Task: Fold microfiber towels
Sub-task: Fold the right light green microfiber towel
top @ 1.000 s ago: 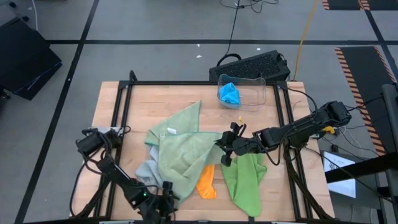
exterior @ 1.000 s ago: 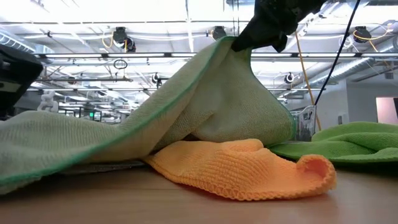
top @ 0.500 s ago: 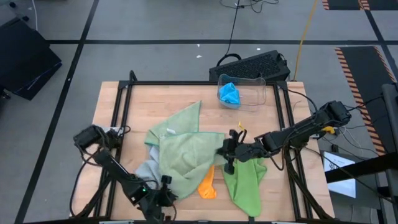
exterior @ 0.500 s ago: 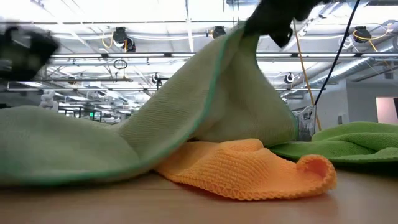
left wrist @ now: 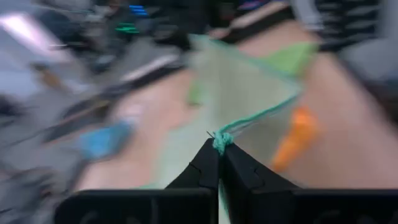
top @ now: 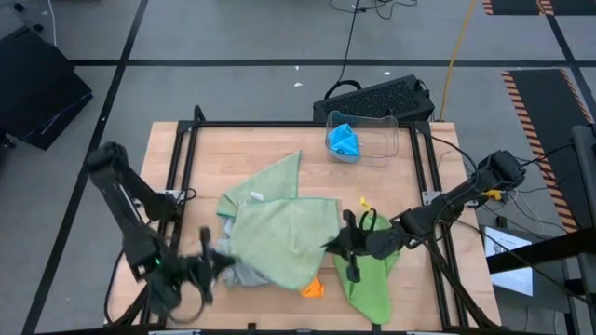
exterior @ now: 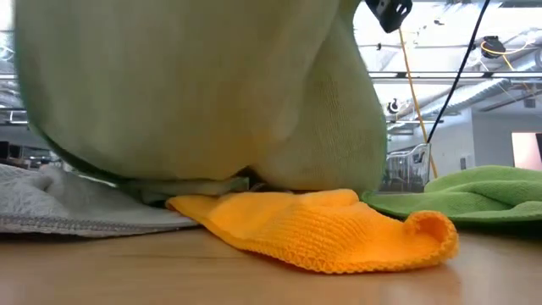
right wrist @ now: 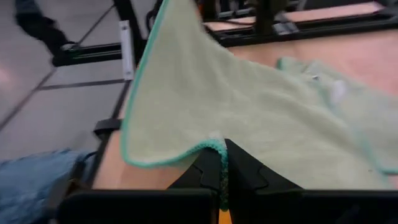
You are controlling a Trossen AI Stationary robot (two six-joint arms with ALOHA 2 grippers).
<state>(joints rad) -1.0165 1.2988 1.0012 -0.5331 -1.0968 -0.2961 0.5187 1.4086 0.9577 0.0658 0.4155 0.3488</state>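
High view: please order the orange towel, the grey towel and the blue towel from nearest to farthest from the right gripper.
From the right gripper, shut on the sage towel:
1. Orange towel, just below it, near the table's front edge.
2. Grey towel, farther off on the left side.
3. Blue towel, in the clear bin at the back.

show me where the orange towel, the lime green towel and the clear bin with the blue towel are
orange towel [exterior: 322, 229], low view, middle of its bunched fold.
lime green towel [top: 368, 279], high view, its flat middle beside the right arm.
clear bin [top: 382, 121], high view, its far rim.
blue towel [top: 344, 140], high view, centre of the crumpled cloth.
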